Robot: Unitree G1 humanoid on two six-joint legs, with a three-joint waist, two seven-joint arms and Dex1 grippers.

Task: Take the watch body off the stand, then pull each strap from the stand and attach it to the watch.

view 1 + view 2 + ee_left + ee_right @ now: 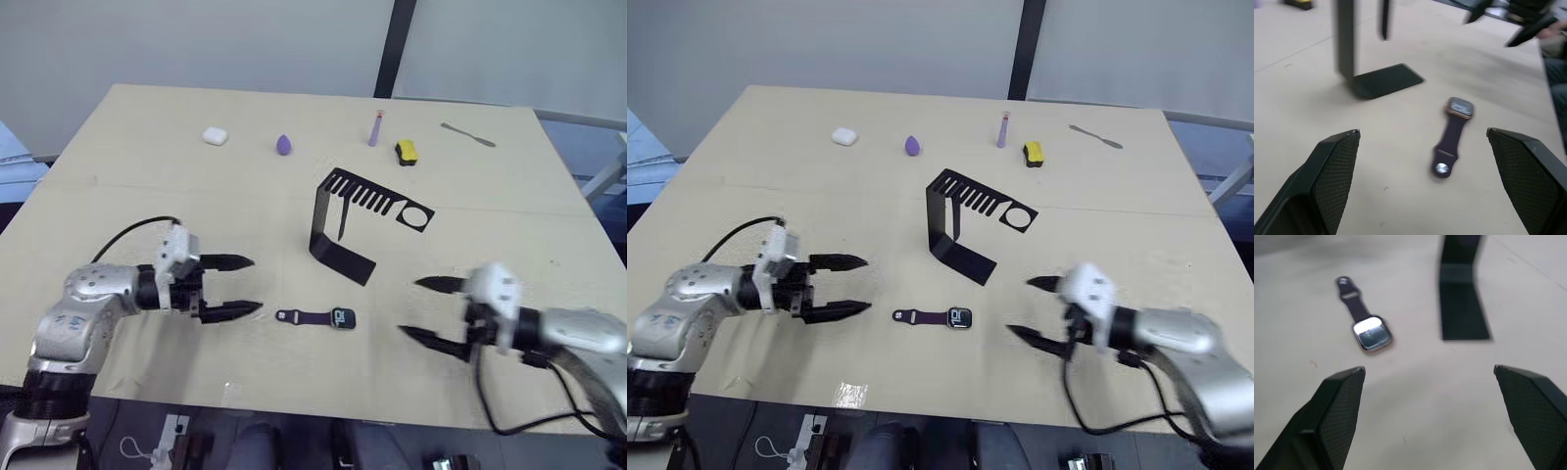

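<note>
The watch body (343,318) lies flat on the table (147,196) just in front of the stand (343,230), one strap (304,316) attached (another (342,221) hangs from the stand). Left gripper (235,286) and right gripper (423,308) flank the watch, both spread wide, empty.

The table (196,196) is a matt, pale, smooth board; the stand (345,257) looks like thin black sheet metal with a faint sheen; the watch body (1371,333) has a glossy glass face and a metallic bronze rim; its strap (1449,142) looks like smooth matt rubber; the gripper fingers (1327,181) carry rough, cross-hatched black pads.
</note>
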